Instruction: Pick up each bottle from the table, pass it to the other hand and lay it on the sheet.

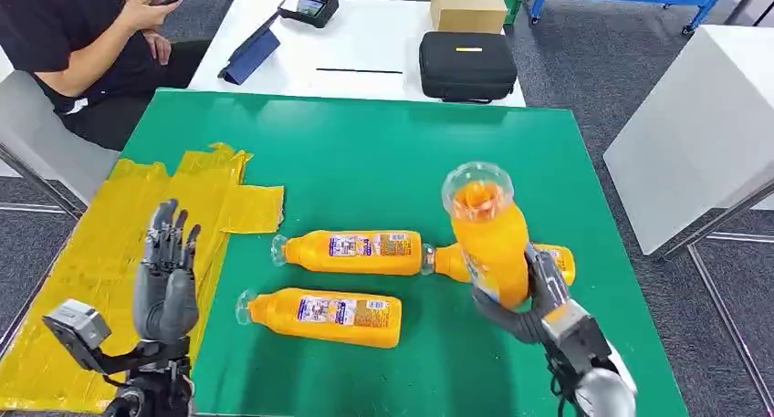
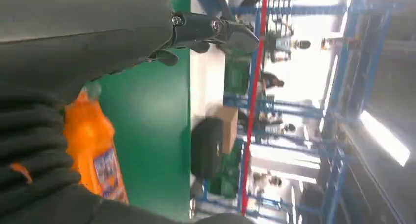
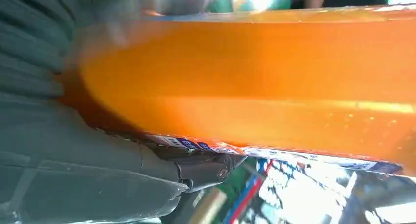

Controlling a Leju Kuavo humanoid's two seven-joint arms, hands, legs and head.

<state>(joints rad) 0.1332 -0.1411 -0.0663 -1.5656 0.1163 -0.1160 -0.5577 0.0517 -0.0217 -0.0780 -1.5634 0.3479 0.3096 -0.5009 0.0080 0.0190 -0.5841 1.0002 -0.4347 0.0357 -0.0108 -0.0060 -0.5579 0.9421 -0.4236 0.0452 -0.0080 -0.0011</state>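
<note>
On the green table (image 1: 365,161), seen from the head view, the right hand (image 1: 534,298) grips an orange bottle (image 1: 488,234) lifted clear of the surface, its clear cap turned up toward the camera and its body tilted. Three more orange bottles lie on their sides on the green: a middle bottle (image 1: 351,251), a near bottle (image 1: 324,315) just in front of it, and a third bottle (image 1: 552,257) partly hidden behind the lifted one, its neck almost touching the base of the middle bottle. The left hand (image 1: 166,276) stands upright over the edge of the yellow sheet (image 1: 109,253), fingers straight and a little apart, holding nothing. The sheet covers the table's left side and carries no bottle. Beyond the green table a white table (image 1: 365,43) bears a black case (image 1: 467,66) and a cardboard box (image 1: 467,4), and a seated person (image 1: 82,34) holds a phone. From the left wrist view, the left hand's dark fingers (image 2: 216,33) reach out past the grey cover, spread and bare, with one lying orange bottle (image 2: 95,150) on the green surface beside them. From the right wrist view, the held bottle (image 3: 255,77) lies across the frame, clasped against the grey thumb (image 3: 147,170).
</note>
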